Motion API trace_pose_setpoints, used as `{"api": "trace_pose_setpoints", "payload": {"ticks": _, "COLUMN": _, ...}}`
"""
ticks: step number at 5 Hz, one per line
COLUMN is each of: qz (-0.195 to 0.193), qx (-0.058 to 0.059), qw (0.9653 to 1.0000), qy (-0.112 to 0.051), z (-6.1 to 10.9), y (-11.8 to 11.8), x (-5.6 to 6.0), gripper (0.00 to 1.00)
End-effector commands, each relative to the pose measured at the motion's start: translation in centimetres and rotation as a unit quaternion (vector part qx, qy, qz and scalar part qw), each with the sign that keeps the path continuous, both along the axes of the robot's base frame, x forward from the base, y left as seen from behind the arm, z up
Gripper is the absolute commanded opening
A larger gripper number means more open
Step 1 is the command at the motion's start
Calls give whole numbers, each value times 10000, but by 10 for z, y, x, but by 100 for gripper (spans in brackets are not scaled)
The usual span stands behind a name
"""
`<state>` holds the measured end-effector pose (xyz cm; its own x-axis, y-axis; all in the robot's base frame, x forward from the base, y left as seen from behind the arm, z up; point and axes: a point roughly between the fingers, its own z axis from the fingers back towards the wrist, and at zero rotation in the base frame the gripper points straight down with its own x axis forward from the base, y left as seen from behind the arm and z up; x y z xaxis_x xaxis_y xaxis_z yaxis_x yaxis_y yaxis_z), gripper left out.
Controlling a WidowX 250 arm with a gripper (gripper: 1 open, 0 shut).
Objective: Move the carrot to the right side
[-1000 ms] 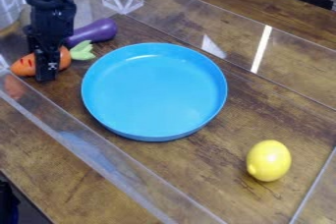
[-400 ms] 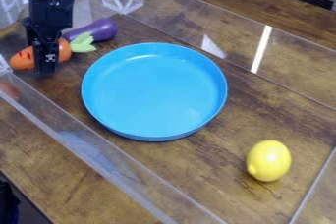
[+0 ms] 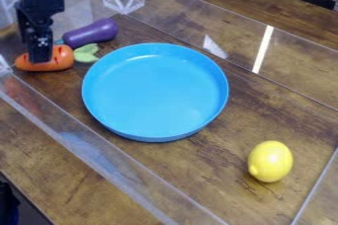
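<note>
My gripper (image 3: 42, 47) is at the far left of the wooden table (image 3: 199, 189), pointing straight down. It sits right over the carrot (image 3: 47, 61). I cannot tell if my fingers are apart or pressed together, because they look dark and blurry. I also cannot tell if they hold the carrot or just touch it.

The carrot lies on the table at the left side, just beside the blue plate (image 3: 154, 91). Its green top (image 3: 86, 54) points toward the plate. The eggplant (image 3: 90, 32) lies just behind the carrot. The lemon (image 3: 271, 161) sits well apart, near the right front corner.
</note>
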<state>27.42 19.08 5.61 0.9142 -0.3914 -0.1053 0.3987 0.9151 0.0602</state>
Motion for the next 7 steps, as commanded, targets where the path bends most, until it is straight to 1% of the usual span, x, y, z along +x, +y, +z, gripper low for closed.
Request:
{"api": "trace_pose_setpoints", "payload": {"ticks": 1, "qz": -70, "qx": 110, "qw": 9995, "qy": -280, "z": 12, "y": 1, "x": 16, "gripper": 100}}
{"api": "trace_pose_setpoints", "payload": {"ticks": 3, "qz": -184, "qx": 44, "qw": 9993, "qy": -323, "z": -1, "y": -2, "x": 28, "gripper": 100}}
{"api": "trace_pose_setpoints", "payload": {"ticks": 4, "qz": 213, "qx": 20, "qw": 9991, "qy": -368, "z": -3, "y": -1, "x": 28, "gripper": 100}}
{"api": "trace_pose_setpoints", "payload": {"ticks": 5, "qz": 612, "qx": -21, "qw": 9974, "qy": -367, "z": -7, "y": 2, "x": 28, "gripper": 100}}
{"api": "trace_pose_setpoints", "payload": {"ticks": 6, "qz": 739, "qx": -75, "qw": 9966, "qy": -352, "z": -4, "y": 4, "x": 26, "gripper": 100}}
{"api": "trace_pose_setpoints", "payload": {"ticks": 7, "qz": 846, "qx": -155, "qw": 9956, "qy": -367, "z": 2, "y": 4, "x": 25, "gripper": 100}}
